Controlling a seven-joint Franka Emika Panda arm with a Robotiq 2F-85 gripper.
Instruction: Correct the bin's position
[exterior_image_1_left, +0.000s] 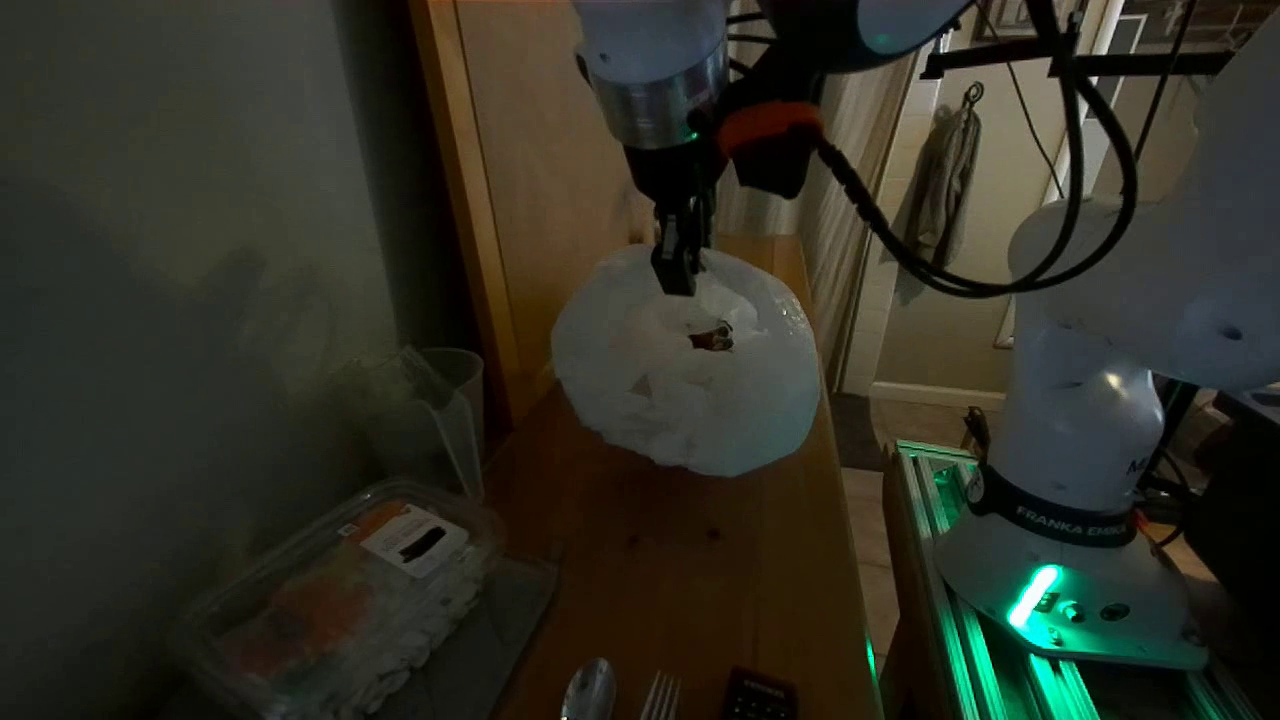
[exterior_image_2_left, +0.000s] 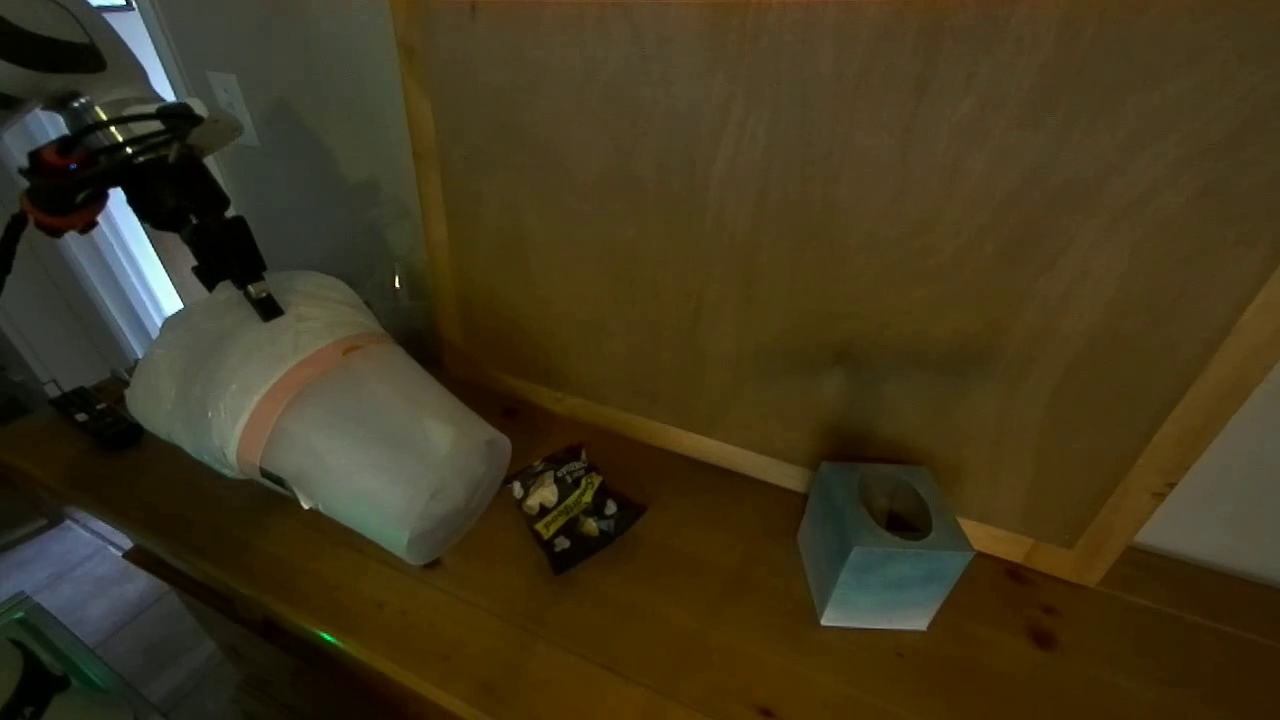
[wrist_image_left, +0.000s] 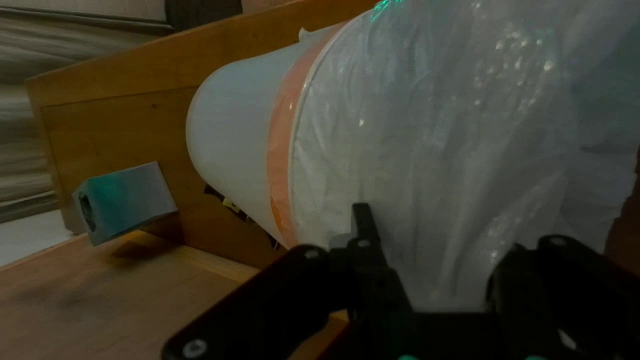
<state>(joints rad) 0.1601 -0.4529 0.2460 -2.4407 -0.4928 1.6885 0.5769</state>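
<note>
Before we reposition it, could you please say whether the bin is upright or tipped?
Tipped: the bin lies on its side, base facing sideways.

bin (exterior_image_2_left: 375, 455): white, round, tapered; you have it lying on its side on the wooden tabletop (exterior_image_2_left: 620, 650).
bag (wrist_image_left: 425, 150): crinkled, translucent white, lining your bin and folded out over its rim.
band (wrist_image_left: 282, 135): salmon pink, circling the wall between rim and base, a small dark label (exterior_image_2_left: 277, 482) just beside it.
mouth (exterior_image_1_left: 690, 400): you look into it in an exterior view, the lining rumpled inside.
base (exterior_image_2_left: 460, 505): smooth white, the narrower end.
</note>
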